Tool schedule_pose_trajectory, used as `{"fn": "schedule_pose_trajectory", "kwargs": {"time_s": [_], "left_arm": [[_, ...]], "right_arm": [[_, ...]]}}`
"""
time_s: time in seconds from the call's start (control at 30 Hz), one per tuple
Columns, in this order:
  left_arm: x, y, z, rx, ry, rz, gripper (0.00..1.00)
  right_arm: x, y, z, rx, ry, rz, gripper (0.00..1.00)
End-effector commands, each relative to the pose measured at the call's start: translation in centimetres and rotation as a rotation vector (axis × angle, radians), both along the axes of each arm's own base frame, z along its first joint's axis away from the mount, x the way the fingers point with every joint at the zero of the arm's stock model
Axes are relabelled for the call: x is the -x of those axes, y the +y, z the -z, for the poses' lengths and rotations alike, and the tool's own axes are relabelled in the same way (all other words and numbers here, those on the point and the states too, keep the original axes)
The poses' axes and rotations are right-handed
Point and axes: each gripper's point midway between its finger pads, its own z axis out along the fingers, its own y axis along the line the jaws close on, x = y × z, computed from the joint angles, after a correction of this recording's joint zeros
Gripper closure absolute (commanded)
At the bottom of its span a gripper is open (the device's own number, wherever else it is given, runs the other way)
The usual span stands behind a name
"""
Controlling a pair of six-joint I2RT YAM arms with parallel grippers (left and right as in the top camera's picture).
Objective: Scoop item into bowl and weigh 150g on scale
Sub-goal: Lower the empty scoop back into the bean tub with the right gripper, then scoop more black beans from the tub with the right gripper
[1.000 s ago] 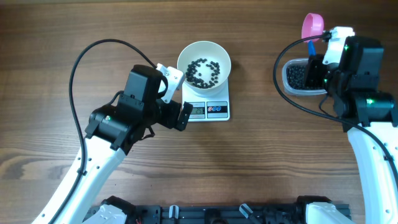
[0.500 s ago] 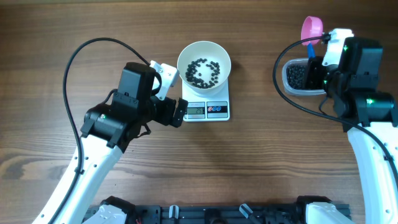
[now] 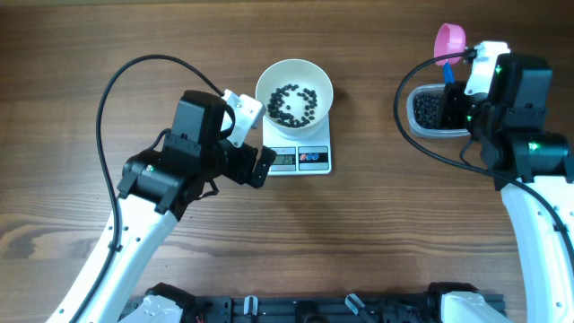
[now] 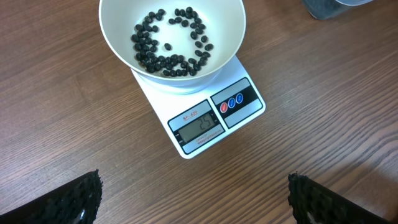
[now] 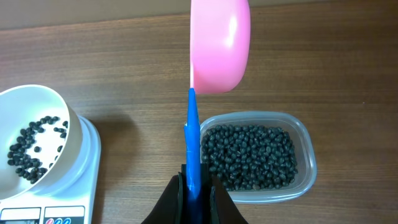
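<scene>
The white bowl (image 3: 294, 93) (image 4: 172, 45) stands on the white scale (image 3: 302, 158) (image 4: 211, 118) and holds a thin layer of black beans (image 4: 169, 45). More black beans (image 5: 249, 155) fill a clear tub (image 3: 430, 111) (image 5: 307, 163) at the right. My right gripper (image 5: 196, 186) is shut on the blue handle of a pink scoop (image 5: 220, 43) (image 3: 449, 39), held above the tub's back edge with its cup turned on edge. My left gripper (image 4: 194, 199) stands wide open over bare wood just in front of the scale (image 3: 260, 161), holding nothing.
Black cables loop from both arms over the wooden table (image 3: 377, 224). The scale's grey display (image 4: 199, 129) faces the left wrist camera. A black rail runs along the table's near edge (image 3: 305, 309).
The left arm drew slightly away to the left, then returned right towards the scale. The right arm and scoop have stayed put.
</scene>
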Motion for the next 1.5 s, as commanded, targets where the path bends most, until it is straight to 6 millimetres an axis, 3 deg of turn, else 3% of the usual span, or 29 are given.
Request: {"fn": "schedule_pose_trajectory", "kwargs": {"time_s": [0.0,0.13,0.43,0.77,1.03,1.13,1.4,1.47], "left_arm": [[-0.2,-0.5,-0.9,0.016,-0.019,0.022,0.0],[-0.2,-0.6,-0.9,0.024,-0.011,0.009,0.0],[-0.2,-0.6,-0.9,0.024,-0.012,0.01,0.0],[-0.2,-0.6,-0.9,0.024,-0.012,0.01,0.0],[-0.2,-0.6,-0.9,0.024,-0.012,0.01,0.0],[-0.2,-0.5,-0.9,0.023,-0.012,0.009,0.0],[-0.2,-0.5,-0.9,0.023,-0.012,0.009,0.0],[-0.2,-0.6,-0.9,0.024,-0.012,0.01,0.0]], "right_arm": [[0.0,-0.8,-0.8,-0.015,-0.018,0.025,0.96],[0.8,-3.1,-0.1,-0.018,0.016,0.089,0.96],[3.4,-4.3,2.6,0.024,0.173,0.149,0.96],[4.3,-6.8,8.1,0.136,0.409,0.229,0.96],[4.0,-6.7,13.3,0.126,0.576,0.214,0.96],[3.7,-5.7,14.8,0.074,0.615,0.175,0.96],[2.6,-1.5,15.0,-0.106,0.58,-0.022,0.96],[2.6,-1.4,15.0,-0.111,0.581,-0.026,0.96]]}}
